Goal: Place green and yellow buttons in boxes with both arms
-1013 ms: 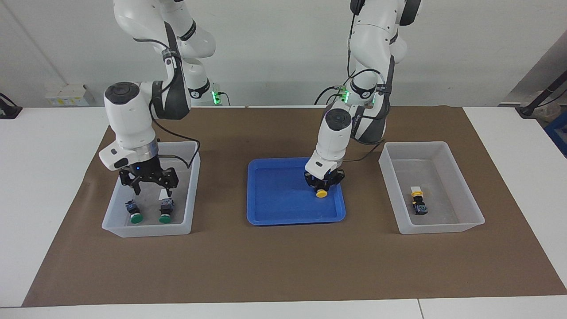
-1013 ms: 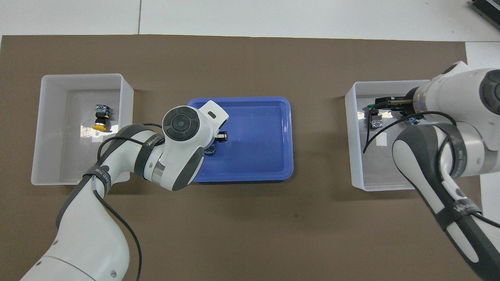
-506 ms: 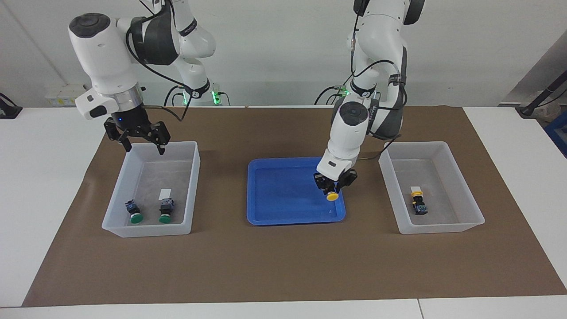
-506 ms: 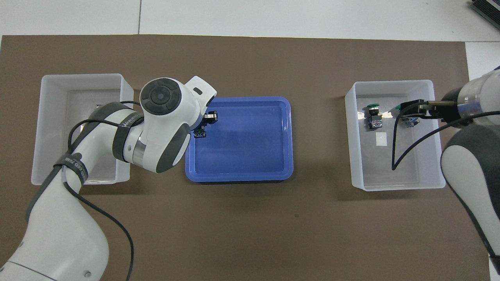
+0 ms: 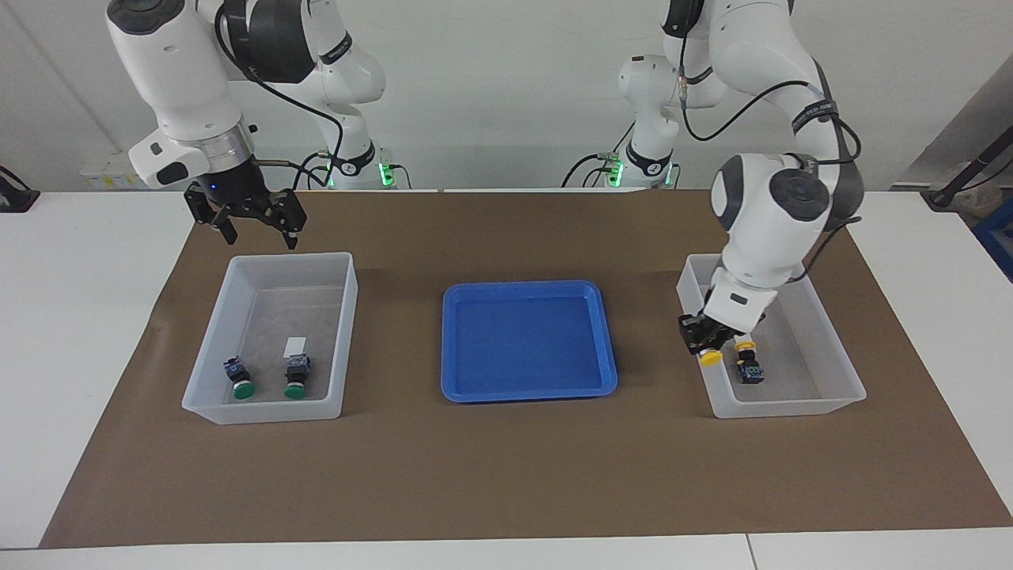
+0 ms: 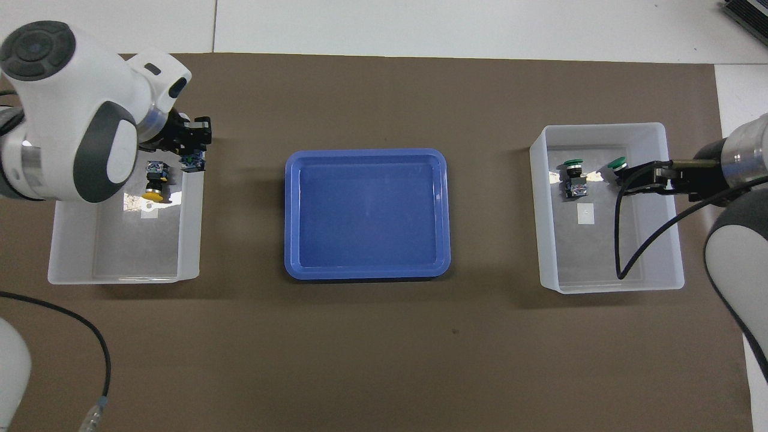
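Observation:
My left gripper (image 5: 704, 342) is shut on a yellow button (image 5: 711, 358) and holds it just over the clear box (image 5: 831, 340) at the left arm's end, at the rim nearest the tray. In the overhead view this gripper (image 6: 193, 147) hangs over that box's edge (image 6: 72, 252). A second yellow button (image 5: 745, 362) lies in the box (image 6: 155, 183). Two green buttons (image 5: 241, 386) (image 5: 297, 385) lie in the clear box (image 5: 346, 332) at the right arm's end. My right gripper (image 5: 263, 236) is open and empty, raised high over that box.
A blue tray (image 5: 529, 289) sits in the middle of the brown mat (image 5: 506, 475), between the two boxes, with nothing in it. Each box holds a small white tag (image 5: 295, 344). The right arm's black cable (image 6: 618, 240) hangs over its box.
My left gripper has lifted the yellow button out of the blue tray and carried it over its box. My right gripper has risen from beside the green buttons.

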